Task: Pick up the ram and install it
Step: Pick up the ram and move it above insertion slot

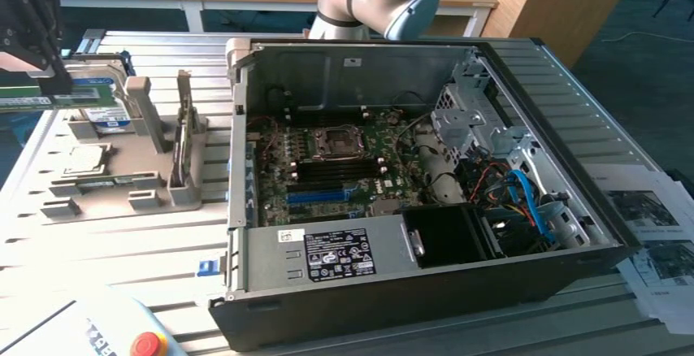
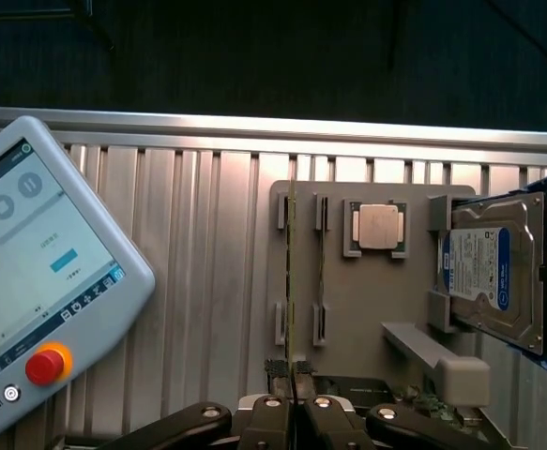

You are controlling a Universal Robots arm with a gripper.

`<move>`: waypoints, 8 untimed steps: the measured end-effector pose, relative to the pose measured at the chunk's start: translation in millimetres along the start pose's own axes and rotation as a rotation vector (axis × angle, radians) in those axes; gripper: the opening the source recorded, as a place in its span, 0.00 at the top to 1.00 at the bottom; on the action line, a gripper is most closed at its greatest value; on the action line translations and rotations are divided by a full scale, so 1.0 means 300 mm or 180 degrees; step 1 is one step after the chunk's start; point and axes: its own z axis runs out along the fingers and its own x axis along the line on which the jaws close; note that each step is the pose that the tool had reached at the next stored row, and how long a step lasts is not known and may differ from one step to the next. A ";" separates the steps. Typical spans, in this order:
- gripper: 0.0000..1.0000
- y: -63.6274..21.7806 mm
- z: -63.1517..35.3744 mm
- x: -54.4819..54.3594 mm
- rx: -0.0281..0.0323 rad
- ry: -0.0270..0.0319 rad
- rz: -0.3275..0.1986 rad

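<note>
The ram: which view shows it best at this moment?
The exterior view: the ram shows its flat green face with a pale label, though the picture's edge cuts it off. The wrist view shows it edge-on, a thin line clamped in the shut pincer.

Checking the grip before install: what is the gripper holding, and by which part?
The ram, edge-on between the fingertips of the gripper, pinched across its two flat faces.
</note>
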 end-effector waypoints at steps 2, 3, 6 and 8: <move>0.88 -0.005 0.000 0.000 -0.0001 0.0000 0.0000; 0.88 -0.008 0.000 0.000 -0.0001 0.0000 0.0000; 0.88 -0.016 0.000 0.001 -0.0004 0.0000 0.0000; 0.88 -0.021 -0.001 0.001 -0.0005 0.0000 0.0000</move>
